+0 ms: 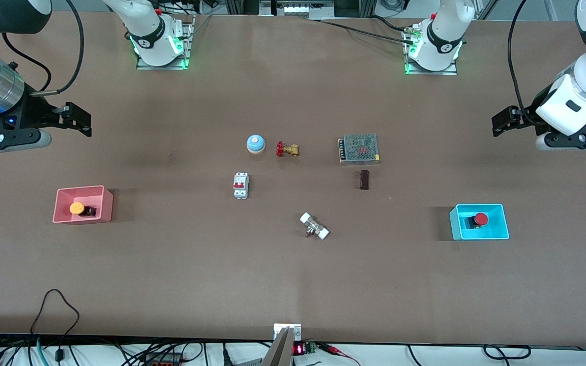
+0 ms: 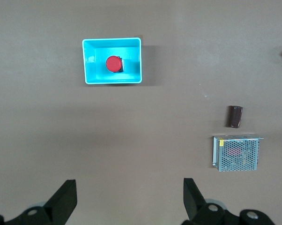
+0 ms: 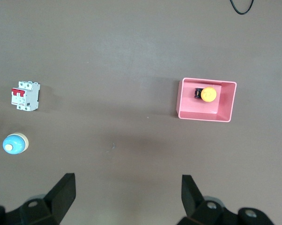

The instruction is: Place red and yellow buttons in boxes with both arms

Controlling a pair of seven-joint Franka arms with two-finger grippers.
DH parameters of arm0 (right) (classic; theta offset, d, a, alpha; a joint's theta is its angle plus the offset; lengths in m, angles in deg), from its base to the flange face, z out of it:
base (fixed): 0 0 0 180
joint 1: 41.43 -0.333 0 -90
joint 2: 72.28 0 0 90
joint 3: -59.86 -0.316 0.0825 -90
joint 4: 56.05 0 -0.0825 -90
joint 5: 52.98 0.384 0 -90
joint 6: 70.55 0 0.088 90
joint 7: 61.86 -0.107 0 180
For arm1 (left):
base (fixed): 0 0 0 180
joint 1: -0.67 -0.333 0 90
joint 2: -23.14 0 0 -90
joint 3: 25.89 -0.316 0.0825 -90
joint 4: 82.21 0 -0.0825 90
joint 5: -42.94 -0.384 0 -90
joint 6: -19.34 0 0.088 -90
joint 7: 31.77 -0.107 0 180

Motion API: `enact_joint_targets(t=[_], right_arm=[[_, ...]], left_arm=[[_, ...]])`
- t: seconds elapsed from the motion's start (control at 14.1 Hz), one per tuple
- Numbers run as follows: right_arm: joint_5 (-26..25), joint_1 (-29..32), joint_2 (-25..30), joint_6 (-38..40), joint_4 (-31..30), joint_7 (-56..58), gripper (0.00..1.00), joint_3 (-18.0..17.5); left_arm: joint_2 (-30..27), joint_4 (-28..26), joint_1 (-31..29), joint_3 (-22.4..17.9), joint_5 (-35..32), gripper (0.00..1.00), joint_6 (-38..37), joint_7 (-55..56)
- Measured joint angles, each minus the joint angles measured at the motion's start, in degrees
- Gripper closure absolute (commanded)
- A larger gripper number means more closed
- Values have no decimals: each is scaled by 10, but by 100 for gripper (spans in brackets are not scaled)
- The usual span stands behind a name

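The orange-yellow button [image 1: 77, 208] lies in the salmon pink box [image 1: 64, 216] toward the right arm's end of the table; it also shows in the right wrist view [image 3: 208, 94] in the pink box [image 3: 204, 115]. The red button [image 1: 480, 219] lies in the cyan box [image 1: 496, 235] toward the left arm's end; the left wrist view shows it [image 2: 114, 63] in the cyan box [image 2: 89, 65]. My right gripper [image 1: 80, 119] is open and empty, up over bare table [image 3: 128, 185]. My left gripper [image 1: 502, 121] is open and empty, up over bare table [image 2: 130, 186].
In the table's middle stand a blue bell [image 1: 255, 144], a red-handled brass valve [image 1: 287, 149], a white breaker [image 1: 240, 185], a metal mesh power supply [image 1: 359, 148], a small dark block [image 1: 364, 179] and a white-ended fitting [image 1: 314, 226]. Cables lie along the near edge.
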Motion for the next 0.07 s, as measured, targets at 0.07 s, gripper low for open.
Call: enact_joint_targets(t=[0.07], right_arm=[[0,0,0,0,0,0,0,0]], left_arm=[[0,0,0,0,0,0,0,0]])
